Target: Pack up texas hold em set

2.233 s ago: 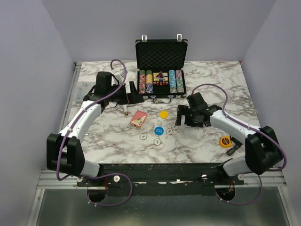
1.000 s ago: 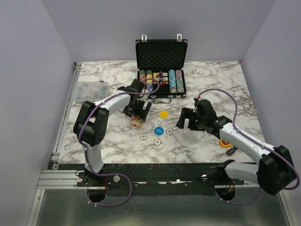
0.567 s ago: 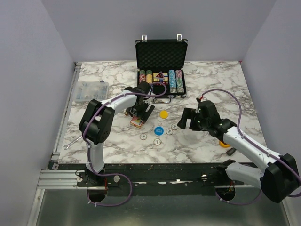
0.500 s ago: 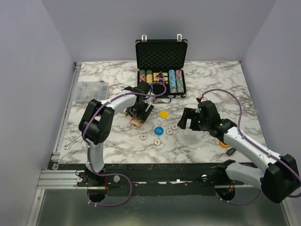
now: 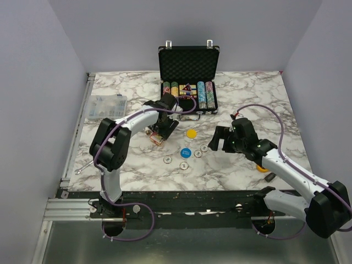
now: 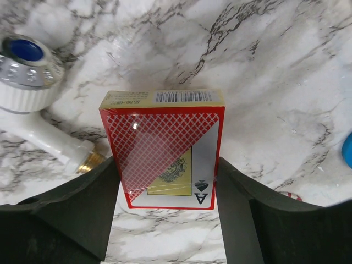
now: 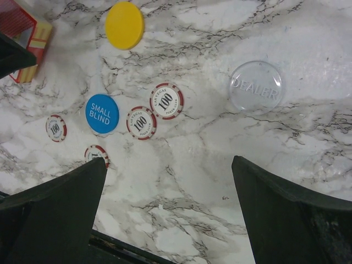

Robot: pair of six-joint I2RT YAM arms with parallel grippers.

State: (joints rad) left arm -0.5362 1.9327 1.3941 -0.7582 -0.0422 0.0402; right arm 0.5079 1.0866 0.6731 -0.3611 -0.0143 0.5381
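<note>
Picking up the cards looks to be the step in hand. The left gripper (image 6: 166, 171) straddles the red card box (image 6: 162, 146), jaws partly closed at its long sides; whether they pinch it yet, I cannot tell. The box lies flat at 7 o'clock from the open briefcase (image 5: 188, 63). The next move likely calls for clamping, lifting and carrying toward 1 o'clock. The right gripper (image 7: 169, 165) hangs wide open and empty. From above, the left gripper hides most of the box.

Red card box (image 5: 155, 138) largely out of sight under left pincer (image 5: 160, 133).

The left arm (image 5: 133, 117) and right arm (image 5: 289, 170) are showing white shells, black joints and looping purple cables (image 5: 258, 105); the left gripper (image 6: 165, 165) and right gripper (image 7: 169, 161) are showing dark wedge fingers.
</note>
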